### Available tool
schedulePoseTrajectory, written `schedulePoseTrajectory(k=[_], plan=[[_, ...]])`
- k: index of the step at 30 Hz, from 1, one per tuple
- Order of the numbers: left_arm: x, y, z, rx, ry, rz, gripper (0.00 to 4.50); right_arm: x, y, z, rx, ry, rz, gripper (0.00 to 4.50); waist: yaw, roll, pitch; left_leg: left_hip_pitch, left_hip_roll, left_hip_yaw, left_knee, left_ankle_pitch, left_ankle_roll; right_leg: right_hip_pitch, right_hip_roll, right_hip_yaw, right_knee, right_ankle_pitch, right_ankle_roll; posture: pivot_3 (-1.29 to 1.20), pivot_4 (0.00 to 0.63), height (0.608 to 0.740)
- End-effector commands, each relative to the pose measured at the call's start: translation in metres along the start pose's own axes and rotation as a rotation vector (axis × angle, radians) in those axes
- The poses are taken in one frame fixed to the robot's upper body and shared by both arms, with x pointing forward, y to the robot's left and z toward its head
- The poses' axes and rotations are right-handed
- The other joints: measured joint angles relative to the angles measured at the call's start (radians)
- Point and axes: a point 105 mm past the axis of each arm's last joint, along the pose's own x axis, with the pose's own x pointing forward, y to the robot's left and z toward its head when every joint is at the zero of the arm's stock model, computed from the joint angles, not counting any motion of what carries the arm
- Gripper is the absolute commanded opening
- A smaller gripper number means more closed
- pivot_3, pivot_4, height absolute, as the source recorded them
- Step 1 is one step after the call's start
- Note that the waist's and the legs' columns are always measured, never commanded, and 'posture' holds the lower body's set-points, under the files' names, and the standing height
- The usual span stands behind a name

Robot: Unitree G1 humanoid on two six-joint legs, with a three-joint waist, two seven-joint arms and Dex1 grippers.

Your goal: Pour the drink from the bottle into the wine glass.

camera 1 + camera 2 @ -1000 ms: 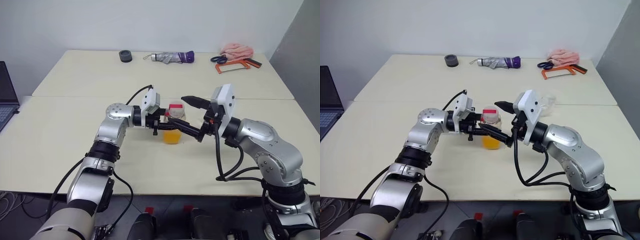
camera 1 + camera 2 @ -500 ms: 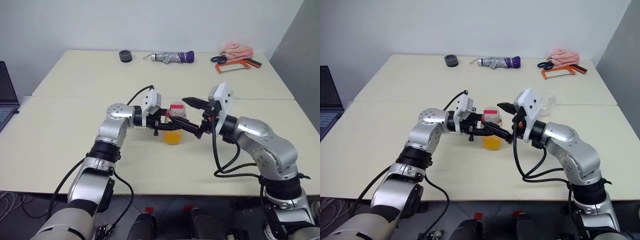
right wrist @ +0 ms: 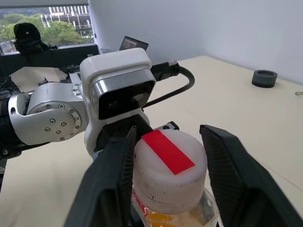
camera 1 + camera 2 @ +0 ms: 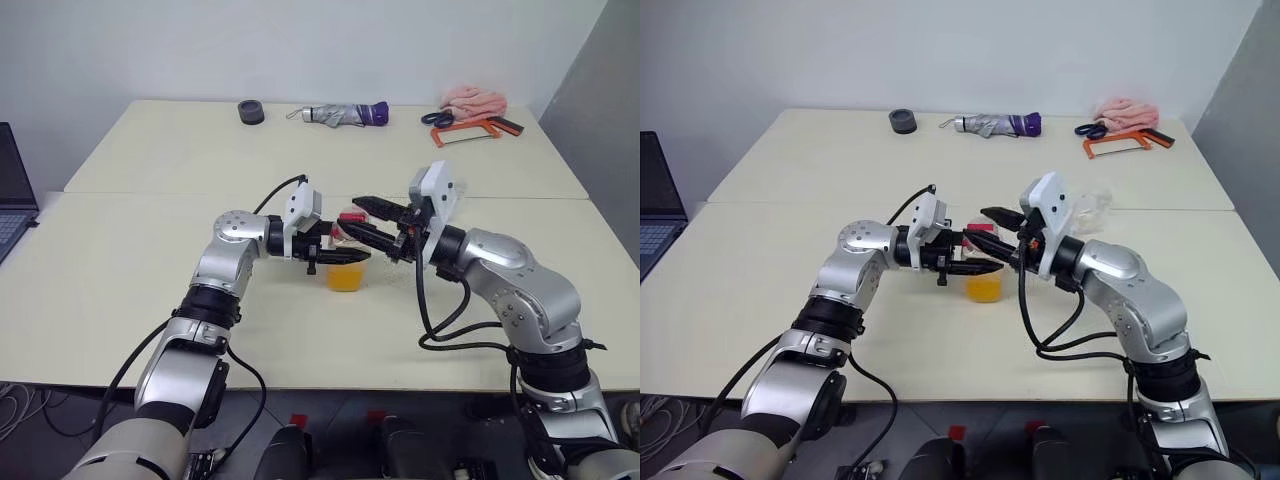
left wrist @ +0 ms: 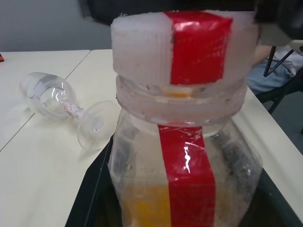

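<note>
One bottle [image 4: 348,258] stands upright on the desk [image 4: 150,260] between the two tools: the left tool [image 4: 338,257] is clamped on its body just below the cap [image 3: 169,169], and the right tool [image 3: 173,175] sits around that cap with a finger [image 3: 110,182] on either side, partly spread, contact unclear. The drink [image 4: 346,274] fills the bottle's lower part. One wine glass [image 5: 66,105] lies on its side on the desk, apart from both tools

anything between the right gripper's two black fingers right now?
Yes: the white cap with a red strip of the clear plastic bottle sits between the right gripper fingers, per the right wrist view.
</note>
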Motion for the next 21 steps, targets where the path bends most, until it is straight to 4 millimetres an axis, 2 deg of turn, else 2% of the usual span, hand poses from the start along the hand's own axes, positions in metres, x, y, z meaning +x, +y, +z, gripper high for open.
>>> schedulePoseTrajectory(k=[1, 5, 11, 15, 18, 20, 21], plan=[[0.003, 0.0, 0.017, 0.066, -0.036, -0.01, 1.76, 0.001, 0.008, 0.009, -0.091, -0.016, 0.034, 1.74, 0.0, 0.0, 0.0, 0.0, 0.0, 0.0, 0.0, 0.0, 0.0, 0.0, 0.0, 0.0, 0.0, 0.0, 0.0, 0.0, 0.15, 0.74], [0.003, 0.0, 0.017, 0.065, -0.038, -0.007, 1.76, 0.001, 0.011, 0.011, -0.19, -0.011, 0.035, 1.74, 0.0, 0.0, 0.0, 0.0, 0.0, 0.0, 0.0, 0.0, 0.0, 0.0, 0.0, 0.0, 0.0, 0.0, 0.0, 0.0, 0.15, 0.74], [0.001, 0.0, 0.016, 0.059, -0.036, 0.004, 1.74, -0.005, 0.016, 0.024, -0.391, -0.059, 0.026, 1.72, 0.0, 0.0, 0.0, 0.0, 0.0, 0.0, 0.0, 0.0, 0.0, 0.0, 0.0, 0.0, 0.0, 0.0, 0.0, 0.0, 0.15, 0.74], [-0.002, 0.002, 0.013, 0.054, -0.034, 0.03, 1.74, -0.022, 0.013, 0.04, -0.275, -0.139, -0.011, 1.72, 0.001, 0.0, 0.0, 0.0, 0.0, 0.0, 0.0, 0.0, 0.0, 0.0, 0.0, 0.0, 0.0, 0.0, 0.0, 0.0, 0.15, 0.74], [-0.006, 0.004, 0.012, 0.049, -0.035, 0.057, 1.74, -0.036, 0.009, 0.044, -0.195, -0.146, -0.044, 1.72, 0.004, 0.0, 0.0, 0.0, 0.001, 0.0, 0.0, 0.0, 0.0, 0.0, 0.0, 0.0, 0.0, 0.0, 0.0, 0.0, 0.15, 0.74], [-0.011, 0.007, 0.012, 0.04, -0.042, 0.096, 1.74, -0.058, -0.003, 0.029, -0.113, -0.09, -0.129, 1.72, 0.008, 0.0, 0.0, 0.0, 0.001, -0.001, 0.0, 0.0, 0.0, 0.0, -0.001, 0.0, 0.0, 0.0, 0.0, 0.0, 0.15, 0.74], [-0.013, 0.009, 0.012, 0.038, -0.046, 0.115, 1.74, -0.07, -0.012, 0.015, -0.079, -0.043, -0.189, 1.72, 0.014, 0.0, 0.0, 0.0, 0.001, -0.001, 0.0, 0.0, 0.0, 0.001, -0.001, -0.001, 0.0, 0.0, 0.0, 0.0, 0.15, 0.74]])
